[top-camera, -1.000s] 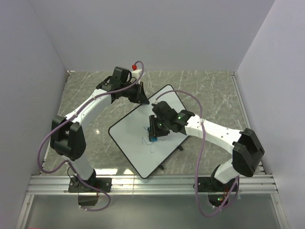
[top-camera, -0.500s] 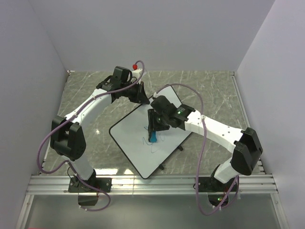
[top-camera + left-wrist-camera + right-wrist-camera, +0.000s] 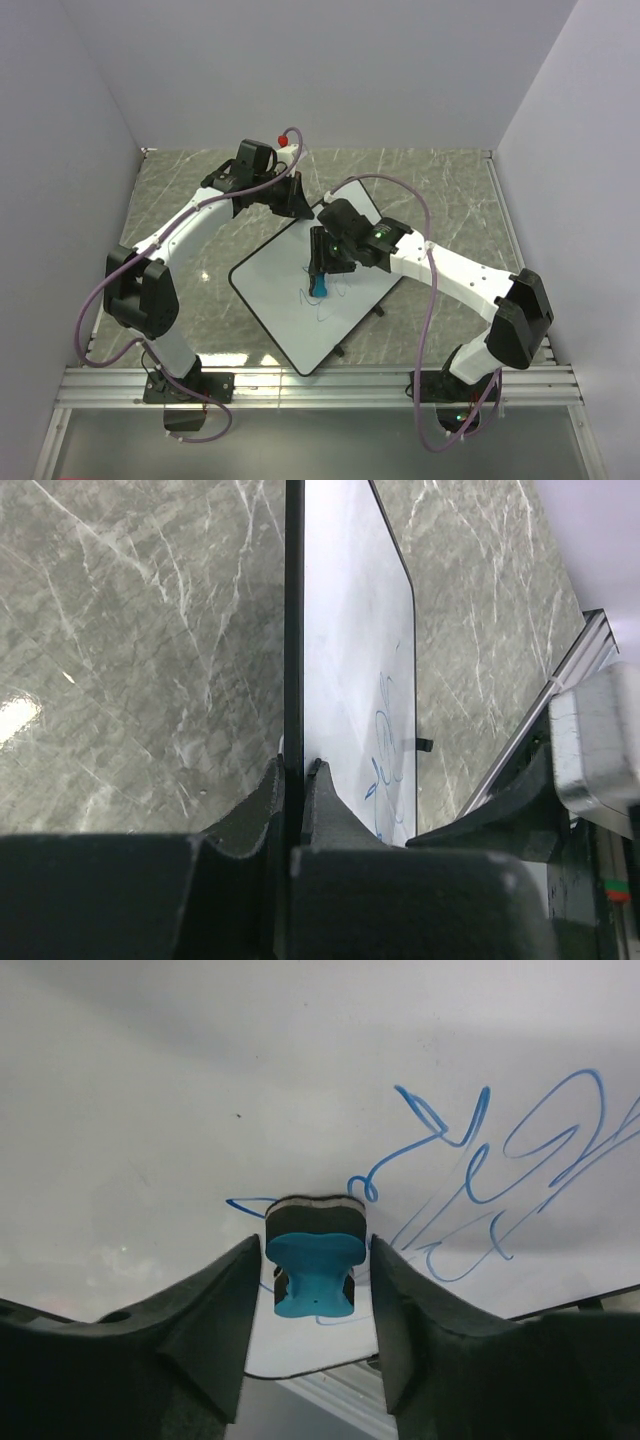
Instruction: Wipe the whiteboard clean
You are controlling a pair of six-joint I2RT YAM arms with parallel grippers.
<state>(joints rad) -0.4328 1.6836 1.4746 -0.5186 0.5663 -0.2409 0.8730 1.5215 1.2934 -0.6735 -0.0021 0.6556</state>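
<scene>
Right wrist view: right gripper [image 3: 312, 1260] clamped narrowly around a blue eraser [image 3: 311, 1282]
Eraser's felt face touches the whiteboard [image 3: 150, 1100] beside blue scribbles [image 3: 520, 1155]; left gripper [image 3: 296, 773] pinches the board's black rim; board sits mid-table [image 3: 440, 190].

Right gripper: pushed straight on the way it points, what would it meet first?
The whiteboard: the eraser in its jaws looks pressed against it, by the blue scribbles, though depth is unclear.

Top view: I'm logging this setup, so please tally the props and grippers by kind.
whiteboard: 1
blue eraser: 1
grippers: 2 (left gripper, right gripper)
Total: 4
</scene>
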